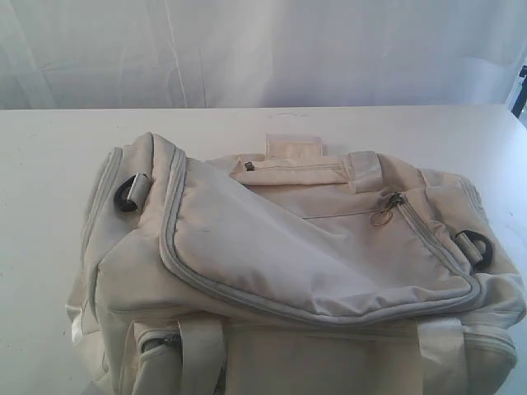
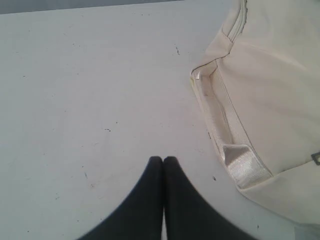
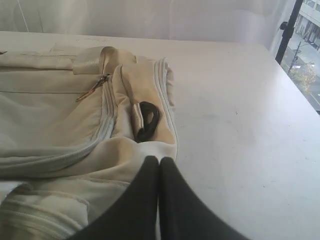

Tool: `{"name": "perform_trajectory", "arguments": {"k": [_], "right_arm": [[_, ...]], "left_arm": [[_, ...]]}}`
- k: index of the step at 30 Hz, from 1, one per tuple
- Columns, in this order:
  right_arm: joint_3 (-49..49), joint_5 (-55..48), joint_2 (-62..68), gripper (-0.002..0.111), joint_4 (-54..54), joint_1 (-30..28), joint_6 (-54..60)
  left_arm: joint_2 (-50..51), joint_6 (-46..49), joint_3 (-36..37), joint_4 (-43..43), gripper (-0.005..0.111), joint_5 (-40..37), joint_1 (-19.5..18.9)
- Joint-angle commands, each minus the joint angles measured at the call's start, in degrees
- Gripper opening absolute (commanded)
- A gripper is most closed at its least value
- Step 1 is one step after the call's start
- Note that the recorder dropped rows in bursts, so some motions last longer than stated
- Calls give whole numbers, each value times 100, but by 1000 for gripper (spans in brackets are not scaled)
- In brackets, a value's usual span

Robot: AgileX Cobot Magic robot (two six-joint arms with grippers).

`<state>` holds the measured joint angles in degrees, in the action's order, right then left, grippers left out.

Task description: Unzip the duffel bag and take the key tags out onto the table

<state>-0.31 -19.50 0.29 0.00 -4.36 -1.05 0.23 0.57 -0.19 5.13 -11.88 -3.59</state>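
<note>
The cream-beige duffel bag lies on the white table, its grey-piped top flap zipped closed. The zipper pull with a metal ring rests near the far right corner of the flap, also seen as the pull in the right wrist view. The key tags are hidden. My left gripper is shut and empty over bare table beside the bag's end. My right gripper is shut and empty, above the bag's end near a black strap ring. Neither gripper shows in the exterior view.
Black strap rings sit at both ends of the bag. Webbing handles lie at the far side. A white curtain backs the table. The table's edge and a black stand are at the right.
</note>
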Motion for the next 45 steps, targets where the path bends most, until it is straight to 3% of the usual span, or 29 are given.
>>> {"name": "perform_trajectory", "arguments": {"k": [1, 30, 38, 45], "right_arm": [[31, 28, -29, 0, 0, -30, -27], [31, 8, -29, 0, -42, -30, -10], [31, 91, -29, 0, 0, -30, -24], [31, 2025, -29, 0, 0, -30, -24]], "left_arm": [[-23, -57, 19, 34, 0, 28, 26], [-23, -57, 19, 34, 0, 51, 26], [-23, 73, 19, 34, 0, 1927, 26], [-23, 59, 19, 34, 0, 2954, 26]]}}
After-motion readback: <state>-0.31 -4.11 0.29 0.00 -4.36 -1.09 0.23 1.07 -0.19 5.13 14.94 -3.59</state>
